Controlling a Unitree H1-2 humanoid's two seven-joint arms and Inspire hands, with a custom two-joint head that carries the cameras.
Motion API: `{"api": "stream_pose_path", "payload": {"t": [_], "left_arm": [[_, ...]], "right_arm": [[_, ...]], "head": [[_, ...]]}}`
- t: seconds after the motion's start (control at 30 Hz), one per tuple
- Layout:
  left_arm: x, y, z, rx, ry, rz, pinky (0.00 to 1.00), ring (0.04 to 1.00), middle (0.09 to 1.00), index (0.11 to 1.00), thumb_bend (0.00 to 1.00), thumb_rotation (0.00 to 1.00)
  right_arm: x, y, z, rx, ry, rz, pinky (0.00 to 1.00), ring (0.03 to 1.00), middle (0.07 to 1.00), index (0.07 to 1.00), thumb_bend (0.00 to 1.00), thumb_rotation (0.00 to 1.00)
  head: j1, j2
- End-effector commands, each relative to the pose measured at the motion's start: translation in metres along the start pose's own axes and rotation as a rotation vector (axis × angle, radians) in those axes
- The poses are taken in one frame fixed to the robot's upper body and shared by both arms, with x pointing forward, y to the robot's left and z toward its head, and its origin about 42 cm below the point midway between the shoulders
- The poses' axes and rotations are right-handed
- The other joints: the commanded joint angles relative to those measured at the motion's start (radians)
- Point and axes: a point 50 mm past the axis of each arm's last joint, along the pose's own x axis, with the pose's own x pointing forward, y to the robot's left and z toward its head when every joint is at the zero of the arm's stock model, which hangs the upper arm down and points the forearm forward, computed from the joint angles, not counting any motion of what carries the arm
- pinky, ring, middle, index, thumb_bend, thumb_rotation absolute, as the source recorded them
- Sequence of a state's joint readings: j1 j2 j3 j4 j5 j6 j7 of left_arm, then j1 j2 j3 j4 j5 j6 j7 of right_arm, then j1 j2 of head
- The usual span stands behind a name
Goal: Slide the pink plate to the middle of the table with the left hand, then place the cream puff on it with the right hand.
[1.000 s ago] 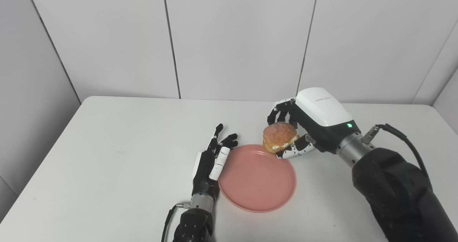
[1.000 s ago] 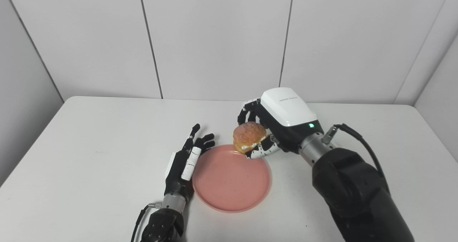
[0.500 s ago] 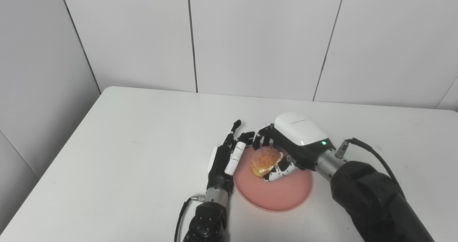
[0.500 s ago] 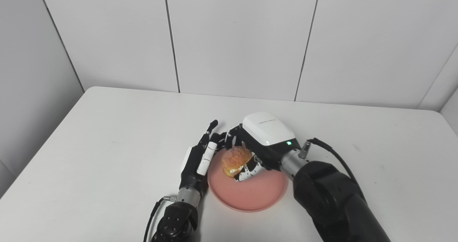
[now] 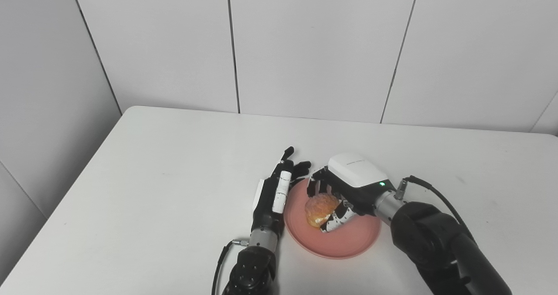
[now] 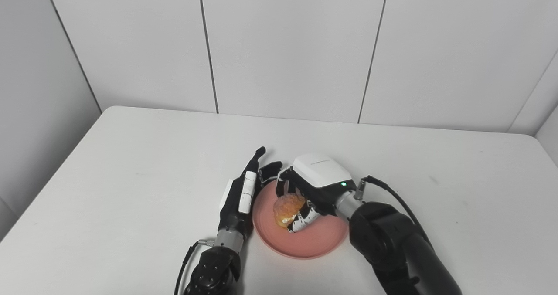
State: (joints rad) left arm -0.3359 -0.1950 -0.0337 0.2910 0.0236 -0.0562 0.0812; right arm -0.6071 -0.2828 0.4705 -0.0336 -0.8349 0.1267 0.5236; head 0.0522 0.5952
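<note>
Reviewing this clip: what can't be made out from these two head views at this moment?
- Whether the cream puff rests on the pink plate: in both views the right hand covers its underside.
- Plate's far rim: hidden behind that hand.
- Whether the left hand touches the plate's edge: too close to tell.
- Both arms: cut off by the bottom edge.

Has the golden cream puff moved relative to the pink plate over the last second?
Yes. The golden cream puff, gripped by the right hand, went from beyond the round pink plate's far rim to low over its inner surface.
</note>
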Motion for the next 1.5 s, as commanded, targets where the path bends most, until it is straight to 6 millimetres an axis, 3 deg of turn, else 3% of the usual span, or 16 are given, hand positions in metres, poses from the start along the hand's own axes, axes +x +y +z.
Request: {"api": "stream_pose_path", "payload": {"t": [0.0,0.23,0.5,0.57,0.6,0.7,0.93,1.2,1.33,1.43,1.47], "left_arm": [[-0.011,0.003,-0.021,-0.009,0.109,0.027,0.77,0.798,0.765,0.894,0.91,1.0],[-0.011,0.004,-0.022,-0.001,0.11,0.025,0.77,0.784,0.759,0.897,0.92,1.0],[-0.013,0.003,-0.023,-0.003,0.107,0.022,0.77,0.77,0.741,0.897,0.91,1.0],[-0.013,0.003,-0.023,-0.002,0.105,0.021,0.76,0.766,0.738,0.897,0.9,1.0],[-0.013,0.003,-0.023,-0.002,0.105,0.021,0.75,0.765,0.739,0.9,0.89,1.0],[-0.013,0.003,-0.024,0.001,0.104,0.02,0.74,0.762,0.741,0.904,0.88,1.0],[-0.014,0.004,-0.026,0.002,0.114,0.024,0.77,0.789,0.754,0.908,0.89,1.0],[-0.015,0.005,-0.028,-0.014,0.115,0.027,0.77,0.8,0.754,0.904,0.9,1.0],[-0.015,0.005,-0.027,-0.037,0.11,0.046,0.8,0.868,0.812,0.889,0.9,1.0],[-0.014,0.006,-0.027,-0.034,0.091,0.057,0.82,0.878,0.847,0.893,0.89,1.0],[-0.015,0.006,-0.027,-0.029,0.086,0.06,0.83,0.882,0.871,0.898,0.89,1.0]], "right_arm": [[0.003,-0.018,0.004,-0.036,-0.039,-0.07,0.25,0.369,0.449,0.535,0.51,0.0],[0.005,-0.013,-0.001,-0.04,-0.029,-0.05,0.25,0.372,0.444,0.536,0.51,0.0],[0.002,-0.011,0.0,-0.031,-0.02,-0.037,0.32,0.388,0.468,0.546,0.51,0.0],[0.0,-0.011,0.001,-0.028,-0.009,-0.038,0.36,0.459,0.549,0.505,0.52,0.12],[-0.001,-0.012,0.001,-0.023,-0.004,-0.039,0.39,0.52,0.612,0.607,0.81,0.21],[-0.004,-0.013,0.001,-0.026,0.007,-0.034,0.47,0.63,0.699,0.689,0.97,0.32],[-0.016,-0.026,-0.001,-0.069,0.029,-0.016,0.63,0.794,0.806,0.755,1.0,0.45],[-0.032,-0.046,0.001,-0.048,0.044,-0.079,0.65,0.825,0.839,0.774,1.0,0.44],[-0.042,-0.049,0.0,-0.001,0.032,-0.162,0.67,0.801,0.816,0.769,1.0,0.47],[-0.051,-0.037,-0.012,0.168,-0.02,-0.303,0.65,0.785,0.801,0.763,1.0,0.55],[-0.053,-0.032,-0.016,0.216,-0.03,-0.346,0.64,0.773,0.788,0.762,0.95,0.67]], "head": [[0.0,-0.001],[-0.004,0.0],[-0.01,-0.002],[-0.01,-0.002],[-0.01,-0.002],[-0.011,-0.004],[-0.018,-0.006],[-0.023,-0.007],[-0.024,-0.007],[-0.03,-0.011],[-0.031,-0.012]]}}
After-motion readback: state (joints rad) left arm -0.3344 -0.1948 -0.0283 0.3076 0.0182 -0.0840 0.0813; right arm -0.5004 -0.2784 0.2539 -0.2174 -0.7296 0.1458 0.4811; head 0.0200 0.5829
